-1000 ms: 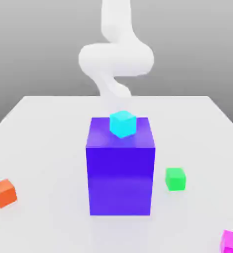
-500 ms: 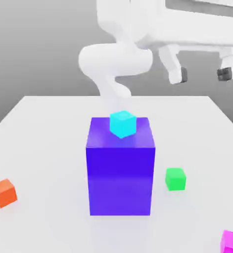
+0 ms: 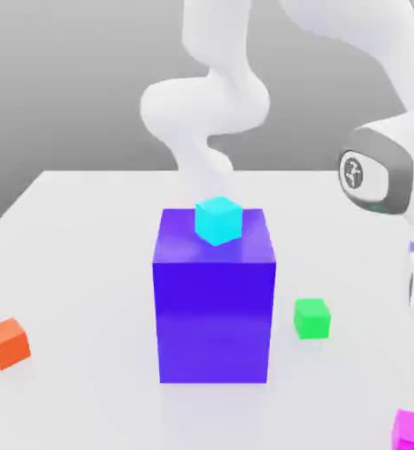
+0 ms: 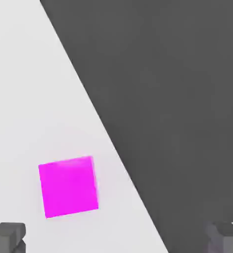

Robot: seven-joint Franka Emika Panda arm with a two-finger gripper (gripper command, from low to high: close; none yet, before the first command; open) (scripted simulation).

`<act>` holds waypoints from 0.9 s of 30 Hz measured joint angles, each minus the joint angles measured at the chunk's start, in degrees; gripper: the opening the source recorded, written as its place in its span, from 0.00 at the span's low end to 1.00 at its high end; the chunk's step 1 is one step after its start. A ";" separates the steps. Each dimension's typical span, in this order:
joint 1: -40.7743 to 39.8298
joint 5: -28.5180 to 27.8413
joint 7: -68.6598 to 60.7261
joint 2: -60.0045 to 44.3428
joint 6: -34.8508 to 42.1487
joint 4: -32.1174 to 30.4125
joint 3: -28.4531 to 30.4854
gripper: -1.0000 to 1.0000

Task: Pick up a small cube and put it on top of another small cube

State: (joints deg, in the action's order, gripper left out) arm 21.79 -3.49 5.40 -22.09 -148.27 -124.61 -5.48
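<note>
Gripper (image 4: 116, 239) wide open, empty, above the table (image 4: 19, 99). Magenta cube (image 3: 412, 431) on the table, beyond the blue block (image 3: 214, 321) toward the exterior view's right and nearer the camera. Judged step: approach for grasp. Centre first over the cube, align with opposite faces, descend straight, then close; avoid clipping an edge.

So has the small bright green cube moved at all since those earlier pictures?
No, the small bright green cube hasn't moved: it sits in the same spot, beside the big blue-purple block towards the exterior view's right.
</note>
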 joint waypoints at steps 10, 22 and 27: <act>1.45 -2.34 0.03 -10.25 -6.39 2.05 0.80 0.00; -0.86 9.30 -1.97 8.08 -1.39 -11.02 -5.51 0.00; 0.34 16.73 -1.52 18.34 -1.79 -21.32 -8.20 0.00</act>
State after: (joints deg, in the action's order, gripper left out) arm 22.13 13.25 3.88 -3.75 -150.06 -145.93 -13.67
